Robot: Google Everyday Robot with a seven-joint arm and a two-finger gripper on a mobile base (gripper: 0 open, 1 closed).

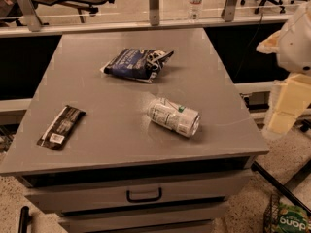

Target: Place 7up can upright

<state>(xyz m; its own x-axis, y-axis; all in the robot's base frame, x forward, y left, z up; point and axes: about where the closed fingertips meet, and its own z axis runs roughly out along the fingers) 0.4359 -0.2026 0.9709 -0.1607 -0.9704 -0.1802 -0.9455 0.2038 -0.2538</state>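
7up can (173, 116) on side on table (87, 91); hand (286, 106) past right edge, well apart, state unclear.

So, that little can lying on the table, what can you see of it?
The 7up can is a small silvery-white metal drink can with a green mark and fine print. It lies on its side, not upright, one shiny end pointing front right. It rests on the grey table, right of the middle, touching nothing else; the dark blue snack bag lies apart behind it. The robot's claw is beyond the table's right side, well clear of the can.
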